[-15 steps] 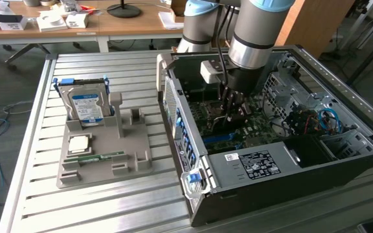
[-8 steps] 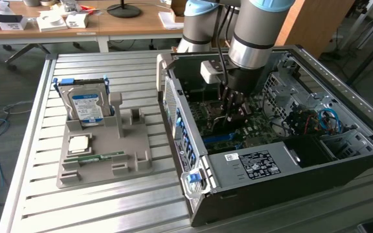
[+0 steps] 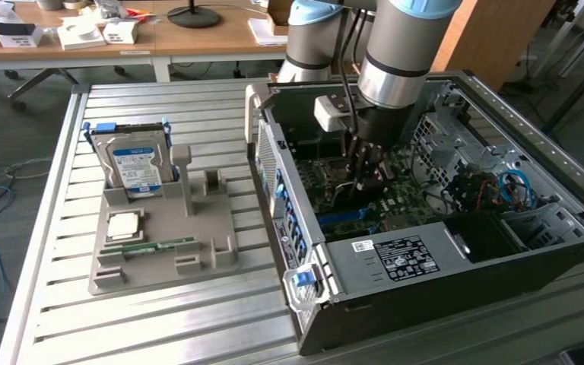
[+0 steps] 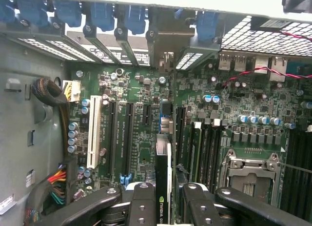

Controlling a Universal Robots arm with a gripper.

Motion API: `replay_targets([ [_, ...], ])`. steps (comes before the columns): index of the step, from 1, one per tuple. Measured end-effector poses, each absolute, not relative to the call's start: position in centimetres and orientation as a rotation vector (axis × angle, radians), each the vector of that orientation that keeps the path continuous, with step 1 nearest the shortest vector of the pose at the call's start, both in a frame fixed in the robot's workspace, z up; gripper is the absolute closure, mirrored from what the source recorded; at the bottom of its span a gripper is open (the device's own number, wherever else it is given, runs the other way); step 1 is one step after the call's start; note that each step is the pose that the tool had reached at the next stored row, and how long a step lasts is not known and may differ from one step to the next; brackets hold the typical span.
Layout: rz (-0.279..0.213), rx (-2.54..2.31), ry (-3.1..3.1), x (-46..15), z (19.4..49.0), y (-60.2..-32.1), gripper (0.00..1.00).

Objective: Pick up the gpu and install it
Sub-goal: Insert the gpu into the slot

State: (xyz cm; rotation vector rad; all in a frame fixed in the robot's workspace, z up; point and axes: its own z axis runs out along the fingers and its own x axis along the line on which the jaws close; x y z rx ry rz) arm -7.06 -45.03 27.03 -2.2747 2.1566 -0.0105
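**GPU clamped in gripper, inside PC case**

Gripper (image 4: 165, 209) closed narrow on the gpu (image 4: 163, 172) — card stands on edge btw the two fingers (image 4: 141, 201) and runs straight out from them toward the rear slot brackets (image 4: 161, 50). It sits low over the motherboard (image 4: 141, 143), in line w/ an expansion slot. Can't tell if it's seated. Exterior view: arm reaches down into the open PC case (image 3: 424, 312). Hard drive (image 3: 134, 163) and memory stick (image 3: 150, 245) sit in the grey holder (image 3: 185, 217) on that view's left — well apart from gripper and card.
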Motion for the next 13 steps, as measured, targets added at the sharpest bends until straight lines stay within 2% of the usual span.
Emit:
replay_targets([
  [13,-0.012,-2.253,2.180,-7.06,27.05,-45.00,0.74],
])
